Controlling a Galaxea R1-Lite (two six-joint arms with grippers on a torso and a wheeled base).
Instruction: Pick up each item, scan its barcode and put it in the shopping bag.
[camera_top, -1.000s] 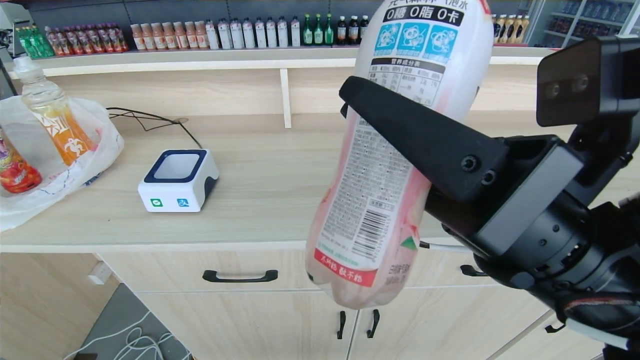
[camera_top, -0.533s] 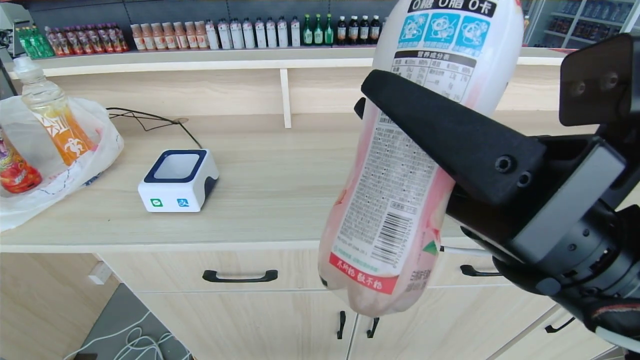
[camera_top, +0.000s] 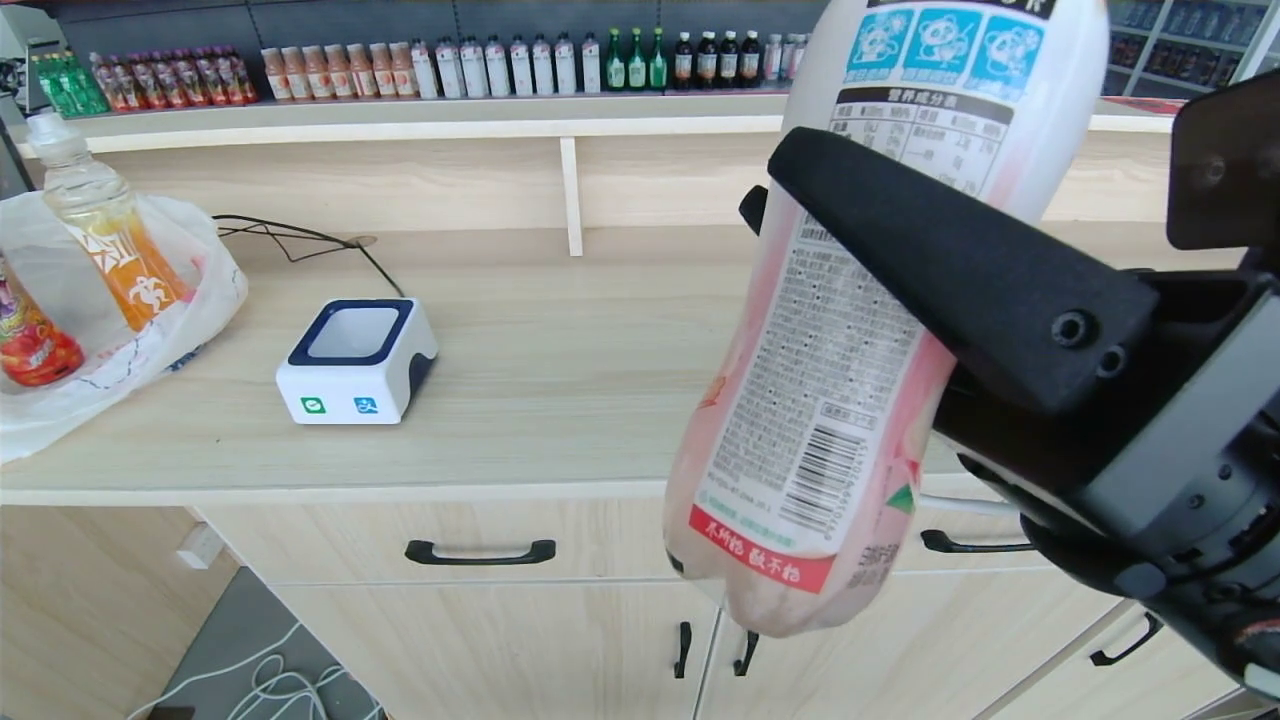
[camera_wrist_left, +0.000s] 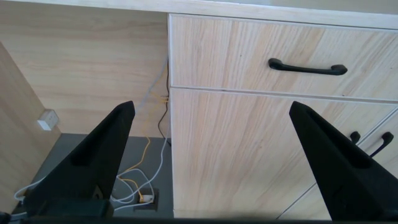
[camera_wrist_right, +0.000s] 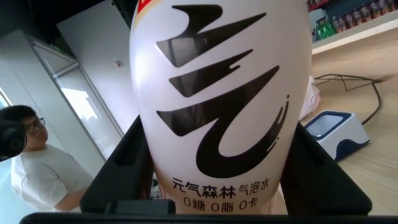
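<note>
Found right end effector (camera_top: 772, 188) raised high and close before the head camera, arm entering from the lower right, jaws angled up and to the left. Confirmed jaws closed across the waist of the pink bottle (camera_top: 830, 400): held tilted, base hanging below the end effector, barcode panel facing the camera. Noted scanner (camera_top: 357, 360) on the bench (camera_top: 560, 380), below and well left of this end effector. Noted shopping bag (camera_top: 200, 290) farther left, orange drink bottle (camera_top: 110, 240) standing in it. Recorded left end effector (camera_wrist_left: 211, 107) low before the cabinet drawers (camera_wrist_left: 249, 56), jaws spread wide, gripping nothing.
</note>
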